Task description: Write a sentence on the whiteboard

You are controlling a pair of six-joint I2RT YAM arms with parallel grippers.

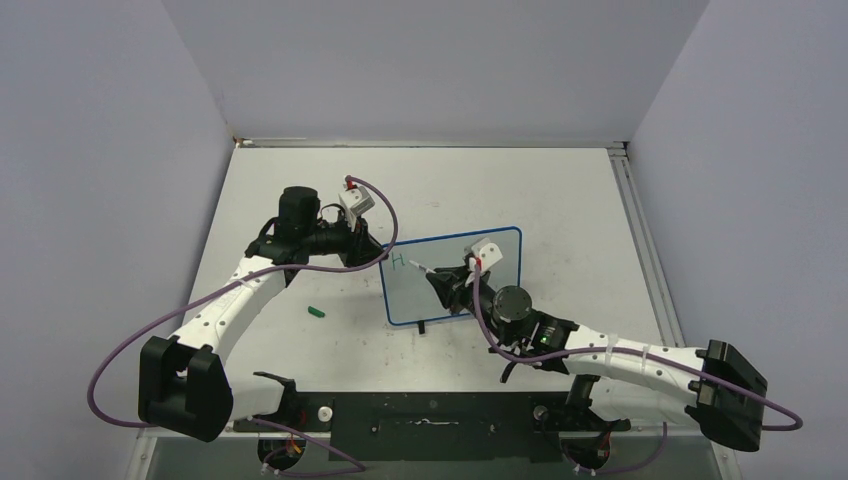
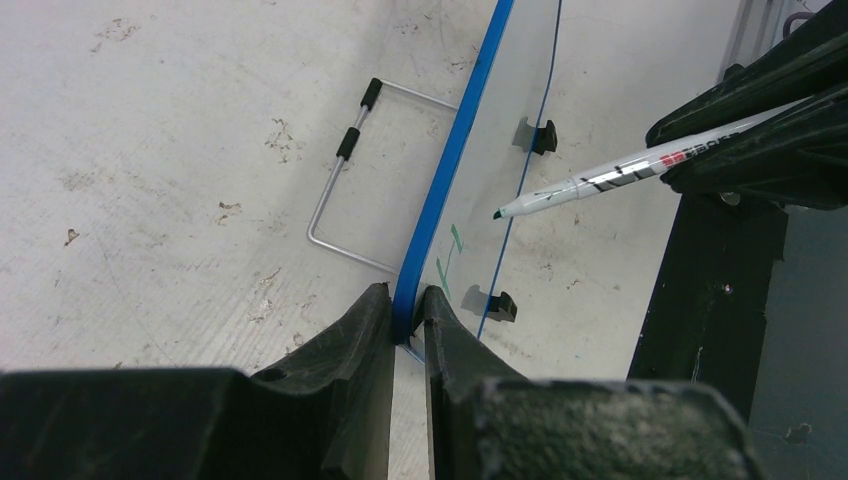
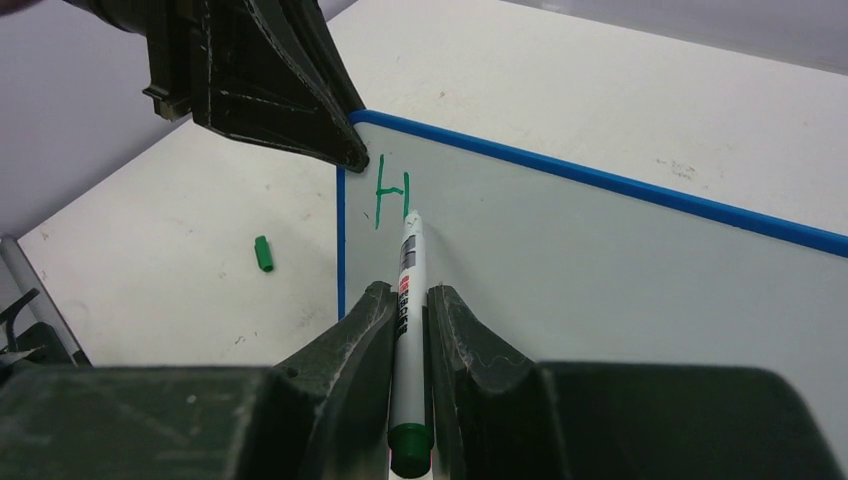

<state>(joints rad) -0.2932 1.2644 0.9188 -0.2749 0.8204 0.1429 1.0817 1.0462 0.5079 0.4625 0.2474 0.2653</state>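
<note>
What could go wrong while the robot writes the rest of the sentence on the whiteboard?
1. The left gripper pinches the whiteboard only at one corner of its blue frame; pressure from the marker may tilt or shift it.
2. The right gripper holds the marker by a thin pinch; it could twist, and strokes after the H may wobble.

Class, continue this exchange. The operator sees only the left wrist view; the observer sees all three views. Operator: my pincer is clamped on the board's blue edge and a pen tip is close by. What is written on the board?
Observer: Just one green letter, an H, near the upper left corner of the board as the top view shows it.
Operator: Where is the pen tip relative to it?
Observer: The tip of the pen sits a little to the right of the H; I cannot judge contact.
Operator: Is anything on the table that I can't see?
Observer: A small green cap lies on the table, left of the board.
</note>
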